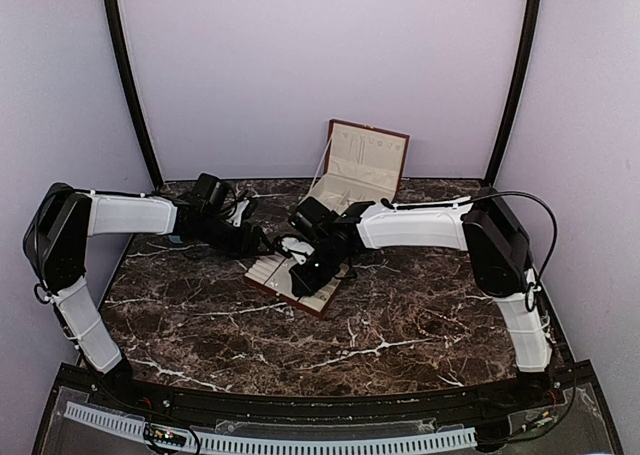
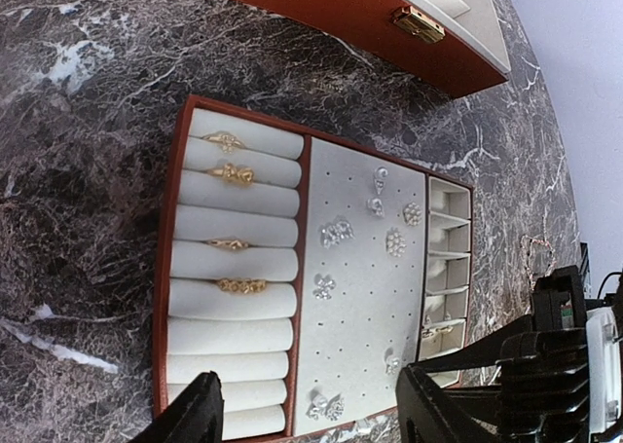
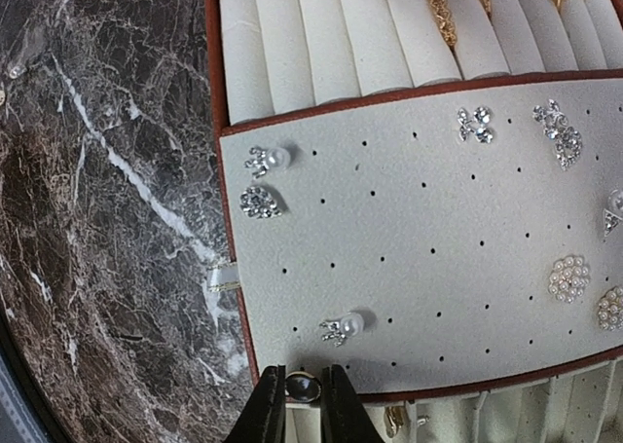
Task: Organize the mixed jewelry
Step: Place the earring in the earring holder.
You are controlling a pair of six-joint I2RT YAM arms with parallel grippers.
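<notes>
The mixed jewelry sits mostly in the flat cream-lined tray (image 2: 173, 268): gold rings (image 2: 234, 174) in the roll slots and sparkly earrings (image 2: 336, 232) on the perforated pad. My left gripper (image 2: 316, 414) hangs open over the tray's near end, with nothing between its fingers. In the right wrist view my right gripper (image 3: 304, 392) is shut on a small round dark-stoned piece (image 3: 304, 387) at the pad's edge, just over the small compartments. A pearl earring (image 3: 343, 328) lies on the pad close by. From above, both grippers meet at the tray (image 1: 268, 273).
The red-brown hinged box (image 1: 358, 165) stands open behind the tray, its brass clasp (image 2: 419, 23) facing the tray. A thin chain (image 2: 535, 253) lies on the marble beside the compartments. A small clear and gold bit (image 3: 222, 279) rests against the tray's outer edge.
</notes>
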